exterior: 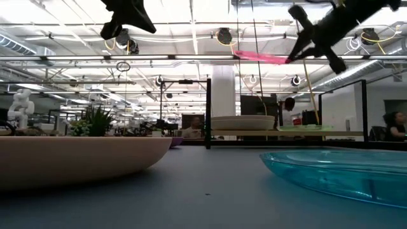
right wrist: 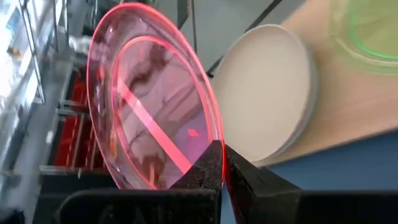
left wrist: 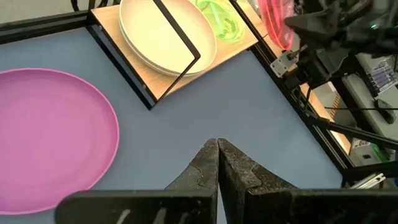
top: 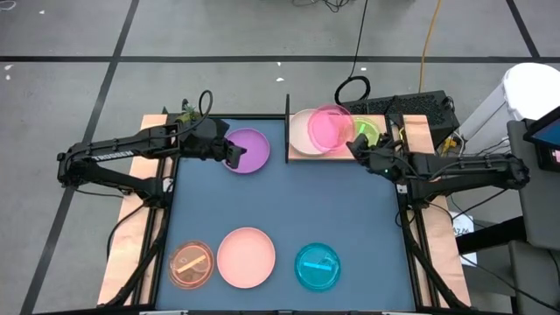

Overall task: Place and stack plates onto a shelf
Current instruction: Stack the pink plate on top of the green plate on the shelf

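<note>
My right gripper (top: 357, 145) is shut on the translucent magenta dish (top: 330, 127), which hangs in the air over the shelf (top: 337, 152), a wooden board with a black upright panel (top: 287, 127). A cream plate (top: 302, 131) and a green dish (top: 368, 133) rest flat on the board. My left gripper (left wrist: 217, 150) is shut and holds nothing, raised beside the purple plate (top: 249, 150) on the blue mat. The pink plate (top: 247, 256), orange dish (top: 191, 265) and cyan dish (top: 317, 266) lie near the table's near edge. The mint plate is out of view. My right gripper pinches the magenta dish's rim (right wrist: 216, 135) between its two fingers, on the side towards the table's right. The fingers come in from the right. The dish (exterior: 261, 57) is lifted clear above the cream plate (exterior: 245, 122), close to level.
The dark blue mat (top: 289, 201) is bare between the shelf and the three dishes at the near edge. A black frame rail (top: 407, 227) runs along the mat's right side. Cables and a white machine (top: 525, 96) lie beyond the table's far right.
</note>
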Tool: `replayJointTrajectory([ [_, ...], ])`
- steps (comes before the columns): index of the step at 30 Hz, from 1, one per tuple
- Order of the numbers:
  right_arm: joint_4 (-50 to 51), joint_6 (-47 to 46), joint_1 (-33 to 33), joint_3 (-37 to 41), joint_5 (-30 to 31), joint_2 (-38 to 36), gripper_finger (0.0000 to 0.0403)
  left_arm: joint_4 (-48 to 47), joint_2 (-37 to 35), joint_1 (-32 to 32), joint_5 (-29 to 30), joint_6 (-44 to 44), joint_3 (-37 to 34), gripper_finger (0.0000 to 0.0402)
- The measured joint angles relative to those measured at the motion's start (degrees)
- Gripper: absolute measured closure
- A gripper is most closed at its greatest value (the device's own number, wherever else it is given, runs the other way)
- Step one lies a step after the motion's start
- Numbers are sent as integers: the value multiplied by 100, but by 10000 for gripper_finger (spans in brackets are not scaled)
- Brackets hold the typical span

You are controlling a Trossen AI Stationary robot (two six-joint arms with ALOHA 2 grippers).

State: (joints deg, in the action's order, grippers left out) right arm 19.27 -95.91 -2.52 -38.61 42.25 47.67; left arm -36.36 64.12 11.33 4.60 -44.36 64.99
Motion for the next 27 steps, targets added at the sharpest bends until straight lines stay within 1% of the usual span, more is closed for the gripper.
replayJointTrajectory([
  [3, -122, -289, 0, 297, 10, -53, 403, -7, 0, 0, 26, -13, 0, 398],
  [8, -110, -611, 0, 492, 203, -54, 403, -12, 0, 0, 230, -14, 0, 398],
  [13, -99, -995, 0, 645, 599, -54, 403, -37, -1, 0, 361, 89, 0, 398],
  [22, -89, -1302, 0, 872, 658, -54, 403, -37, 0, 0, 557, 497, 0, 398],
  [27, 248, -1635, 0, 953, 763, -54, 403, -37, 0, 0, 561, 566, 0, 398],
])
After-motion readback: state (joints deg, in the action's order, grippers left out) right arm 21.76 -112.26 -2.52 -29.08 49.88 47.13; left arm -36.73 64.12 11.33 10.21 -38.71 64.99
